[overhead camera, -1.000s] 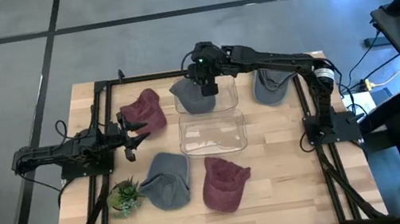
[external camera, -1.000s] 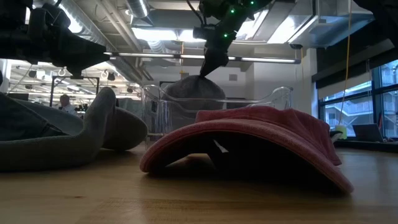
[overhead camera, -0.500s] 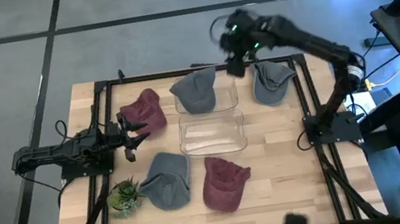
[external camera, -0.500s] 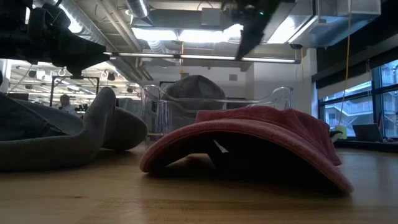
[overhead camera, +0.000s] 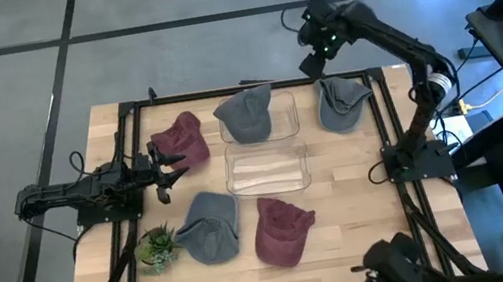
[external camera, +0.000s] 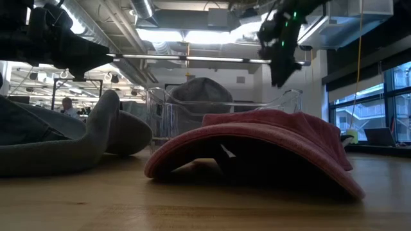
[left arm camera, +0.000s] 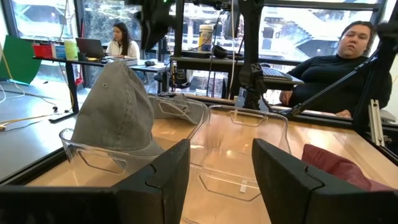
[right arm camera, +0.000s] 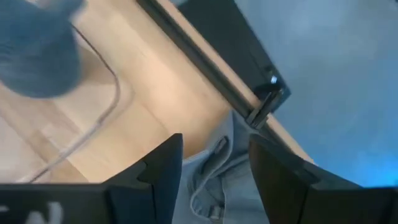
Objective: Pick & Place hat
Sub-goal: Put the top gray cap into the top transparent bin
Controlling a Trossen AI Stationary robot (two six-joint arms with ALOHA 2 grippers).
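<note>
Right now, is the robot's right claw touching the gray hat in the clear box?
Apart. In the high view the right gripper hangs past the table's far edge, with open space between it and the gray hat draped on the clear bin.

An open-plan office lab: exposed ceiling ducts (external camera: 160,45), large windows (left arm camera: 292,28), people at desks (left arm camera: 93,59) with laptops (left arm camera: 90,48).

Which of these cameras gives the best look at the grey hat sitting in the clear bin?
The left wrist view: the grey hat stands close up inside the clear bin. The high view shows it only from above, small. The low view catches just its crown behind a red hat. The right wrist view shows only a blur.
</note>
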